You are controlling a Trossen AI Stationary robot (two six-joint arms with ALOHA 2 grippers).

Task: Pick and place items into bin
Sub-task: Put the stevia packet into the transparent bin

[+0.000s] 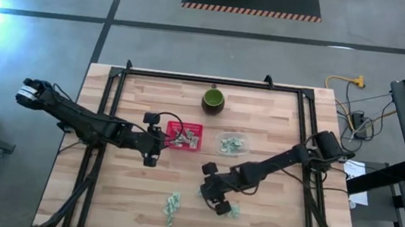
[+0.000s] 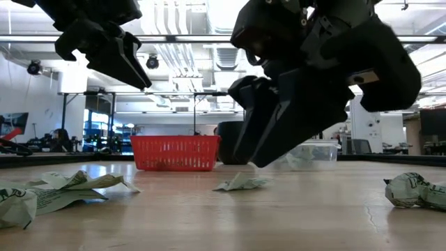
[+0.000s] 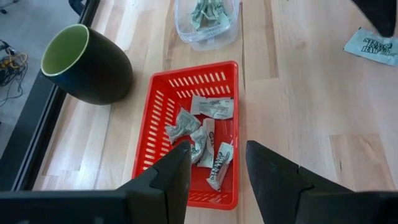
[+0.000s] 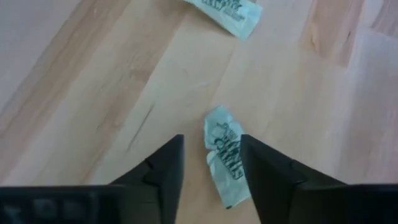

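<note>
Red basket (image 3: 163, 118) already holds several wrapped items (image 3: 200, 134); the left tool (image 3: 214, 180) hovers above it, fingers apart; the right tool (image 4: 211, 165) (fingers spread) straddles one wrapped piece (image 4: 225, 155) on the wooden surface (image 4: 93, 93).

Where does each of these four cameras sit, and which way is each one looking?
High view: above the table, looking straight down; both arms show.
Low view: at tabletop height, looking level across to the red basket; both grippers hang in from above.
Left wrist view: on the left arm, looking past the left gripper, open over the basket.
Right wrist view: on the right arm, right gripper straddling a wrapped piece.
Shared: the basket appears in the high, low and left wrist views.
</note>
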